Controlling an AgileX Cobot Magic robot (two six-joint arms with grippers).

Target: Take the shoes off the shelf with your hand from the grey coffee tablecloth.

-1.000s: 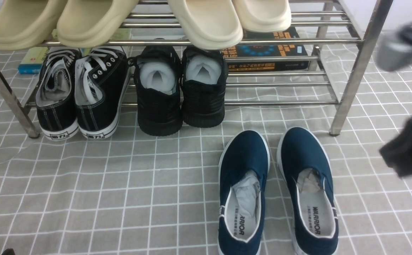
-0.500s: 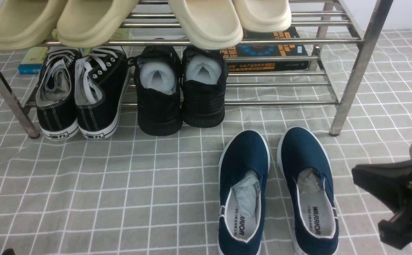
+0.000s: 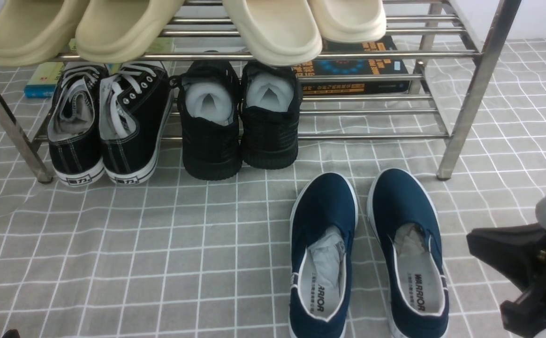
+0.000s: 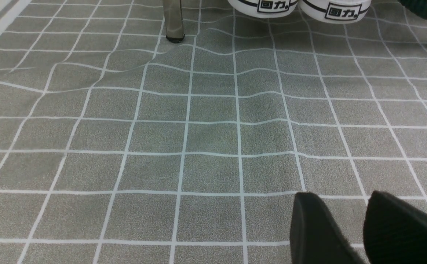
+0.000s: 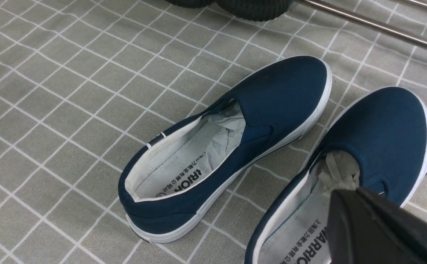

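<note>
The grey coffee tablecloth lies wrinkled but unshifted under everything; the shelf stands well ahead of my right gripper and to its left, unchanged over the last second. The lower tier keeps the black lace-up sneakers and the black knit shoes, with bare bars beside them. The shoes, the navy pair, sit on the cloth in front of the shelf, side by side, just to the left of my right gripper and untouched by it. The change is mine: a second ago my right arm was high and blurred at the far right; now it has dropped low beside the nearer shoe and has almost stopped. Its fingers are nearly closed, holding nothing. My left gripper hovers over bare cloth, fingers slightly parted, empty. Judgement: the pair is off the shelf and released, and the task looks essentially complete.
</note>
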